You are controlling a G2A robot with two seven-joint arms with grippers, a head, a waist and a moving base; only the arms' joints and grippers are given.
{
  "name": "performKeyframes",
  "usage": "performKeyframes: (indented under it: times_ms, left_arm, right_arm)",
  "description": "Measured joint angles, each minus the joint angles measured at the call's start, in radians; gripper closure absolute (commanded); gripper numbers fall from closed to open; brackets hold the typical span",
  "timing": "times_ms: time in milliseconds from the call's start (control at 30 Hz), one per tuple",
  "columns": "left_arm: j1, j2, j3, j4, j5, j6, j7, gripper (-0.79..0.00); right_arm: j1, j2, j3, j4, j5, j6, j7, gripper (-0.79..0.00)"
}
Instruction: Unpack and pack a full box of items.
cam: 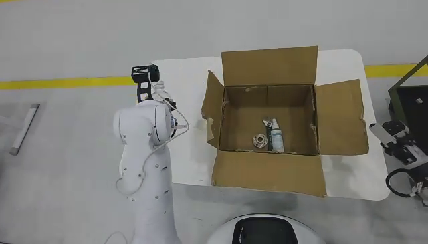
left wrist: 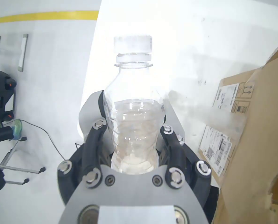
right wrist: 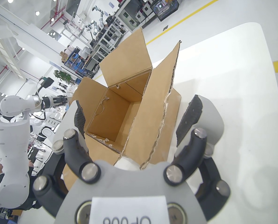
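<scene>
Unpacking step: left pincer (left wrist: 133, 114) clenched on the clear bottle (left wrist: 132, 82), apparently above the table's (left wrist: 176, 36) end. Next, stand it down gently. Right pincer (right wrist: 137, 115) released, empty.

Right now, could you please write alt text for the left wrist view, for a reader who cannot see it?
The left tool grips a clear plastic bottle with a white cap around its ribbed body. Behind it is a white round-cornered table, with a labelled brown cardboard box standing at one side.
</scene>
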Motion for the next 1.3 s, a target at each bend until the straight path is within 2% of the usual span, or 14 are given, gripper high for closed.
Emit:
performKeyframes:
  times_ms: [400,900,1100,1300]
  left_arm:
    - [0.101,0.008,0.007,0.098,0.022,-0.041,0.000,0.000]
    - [0.111,0.008,0.012,0.105,0.018,-0.046,0.012,0.000]
    - [0.152,0.007,0.065,0.137,0.022,-0.065,0.071,0.000]
    - [0.163,0.010,0.071,0.186,0.032,-0.085,0.078,0.000]
  right_arm:
    - [0.019,0.001,-0.014,0.017,-0.003,-0.004,0.012,-0.785]
    - [0.020,0.000,-0.027,0.024,-0.002,-0.004,0.018,-0.785]
    - [0.023,0.000,-0.016,0.029,-0.002,-0.004,0.020,-0.785]
    - [0.021,0.001,-0.010,0.038,0.002,-0.004,0.022,-0.785]
